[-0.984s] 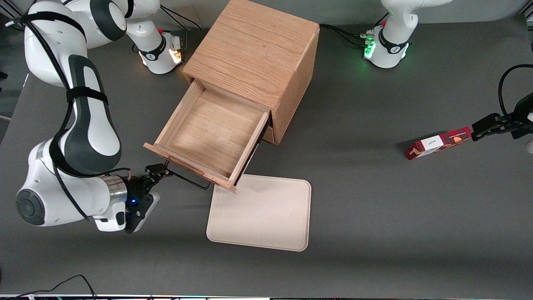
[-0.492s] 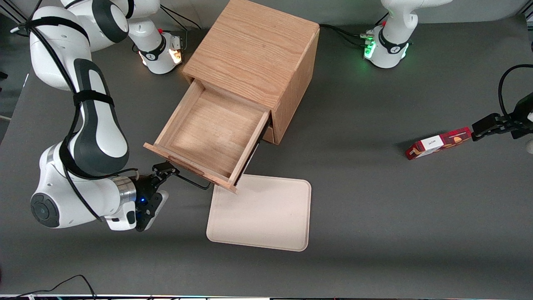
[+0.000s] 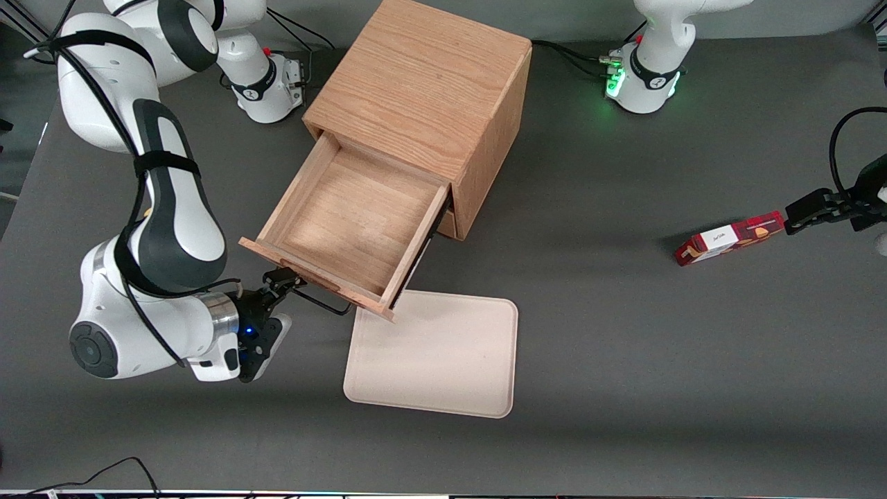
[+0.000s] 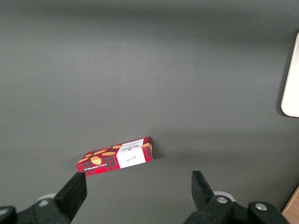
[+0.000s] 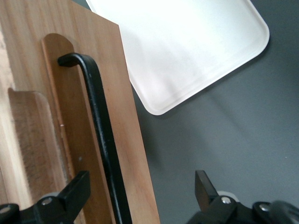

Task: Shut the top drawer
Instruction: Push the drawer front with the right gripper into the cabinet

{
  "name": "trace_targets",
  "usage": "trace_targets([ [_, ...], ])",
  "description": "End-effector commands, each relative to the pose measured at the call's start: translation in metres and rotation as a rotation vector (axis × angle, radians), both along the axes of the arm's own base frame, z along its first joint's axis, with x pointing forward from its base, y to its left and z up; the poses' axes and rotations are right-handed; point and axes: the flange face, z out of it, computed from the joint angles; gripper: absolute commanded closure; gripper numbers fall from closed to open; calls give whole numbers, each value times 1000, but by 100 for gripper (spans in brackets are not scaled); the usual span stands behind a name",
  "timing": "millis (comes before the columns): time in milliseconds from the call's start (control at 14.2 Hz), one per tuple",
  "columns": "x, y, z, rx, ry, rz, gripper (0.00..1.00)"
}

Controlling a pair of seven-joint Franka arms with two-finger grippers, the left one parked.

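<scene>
The gripper, fingers spread, sits just in front of the open top drawer, its black handle between them, untouched. Well off toward the parked arm, the red box bears an unreadable white label.

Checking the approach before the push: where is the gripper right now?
The gripper, open, sits at the top drawer's front by its black handle, near the white tray.

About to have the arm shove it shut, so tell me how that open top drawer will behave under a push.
The top drawer looks like rigid wood and is empty, so it should probably slide rather than flex. Its thin handle is offset from the front; the open gripper straddles it. A push near one end might skew the drawer.
</scene>
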Motion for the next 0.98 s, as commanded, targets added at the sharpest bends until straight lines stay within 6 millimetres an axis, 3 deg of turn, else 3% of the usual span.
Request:
trace_targets([
  [0, 0, 13, -7, -14, 2, 31, 0],
  [562, -2, 27, -20, -57, -2, 33, 0],
  [914, -11, 46, -15, -84, -6, 64, 0],
])
